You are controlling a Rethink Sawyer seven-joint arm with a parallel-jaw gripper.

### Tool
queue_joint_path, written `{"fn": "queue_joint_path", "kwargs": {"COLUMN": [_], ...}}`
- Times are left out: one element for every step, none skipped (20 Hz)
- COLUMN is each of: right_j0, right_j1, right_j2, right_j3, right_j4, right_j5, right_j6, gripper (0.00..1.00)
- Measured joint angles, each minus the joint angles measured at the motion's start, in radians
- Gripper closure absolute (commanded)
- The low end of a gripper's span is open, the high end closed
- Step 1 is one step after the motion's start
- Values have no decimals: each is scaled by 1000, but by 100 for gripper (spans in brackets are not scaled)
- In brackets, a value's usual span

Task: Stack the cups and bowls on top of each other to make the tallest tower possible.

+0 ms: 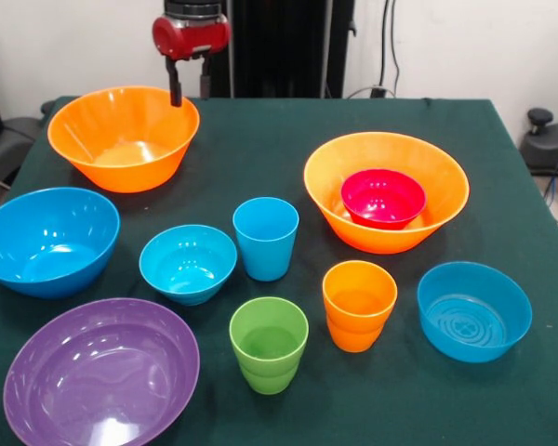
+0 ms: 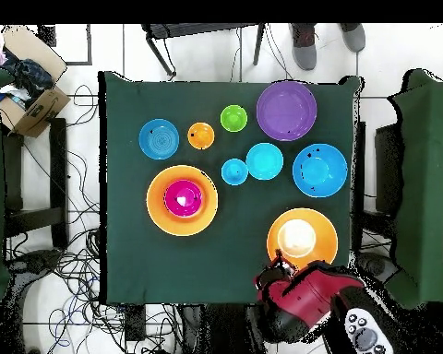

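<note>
My gripper [image 1: 190, 85] is open and empty, hanging over the far rim of a large orange bowl [image 1: 121, 139] at the back; it also shows in the overhead view [image 2: 279, 267] beside that bowl [image 2: 302, 237]. A small red bowl [image 1: 383, 197] sits nested in the second large orange bowl [image 1: 353, 223]. Standing apart on the green cloth are a large blue bowl [image 1: 46, 240], two smaller blue bowls [image 1: 187, 263] [image 1: 474, 311], a wide purple bowl [image 1: 100, 372], a blue cup [image 1: 265, 238], a green cup [image 1: 269, 344] and an orange cup [image 1: 358, 305].
The table's green cloth [image 2: 133, 258] ends at its edges on all sides. A person's shoes [image 2: 327, 37] show beyond the table's far edge in the overhead view. A cardboard box [image 2: 31, 92] and cables lie on the floor to one side.
</note>
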Motion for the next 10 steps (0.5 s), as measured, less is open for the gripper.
{"fn": "queue_joint_path", "kwargs": {"right_j0": [14, 24, 33, 40, 46, 50, 52, 54, 60, 61], "right_j1": [11, 18, 26, 31, 36, 40, 43, 46, 57, 59], "right_j2": [-19, -33, -46, -58, -70, -79, -85, -91, -113, -119], "right_j3": [-7, -12, -16, -20, -23, -25, -27, -28, -35, -37], "right_j4": [0, 0, 0, 0, 0, 0, 0, 0, 0, 0], "right_j5": [-20, -34, -49, -60, -72, -79, -85, -90, -107, -110], "right_j6": [0, 0, 0, 0, 0, 0, 0, 0, 0, 0], "gripper": [0, 0, 0, 0, 0, 0, 0, 0, 0, 0]}}
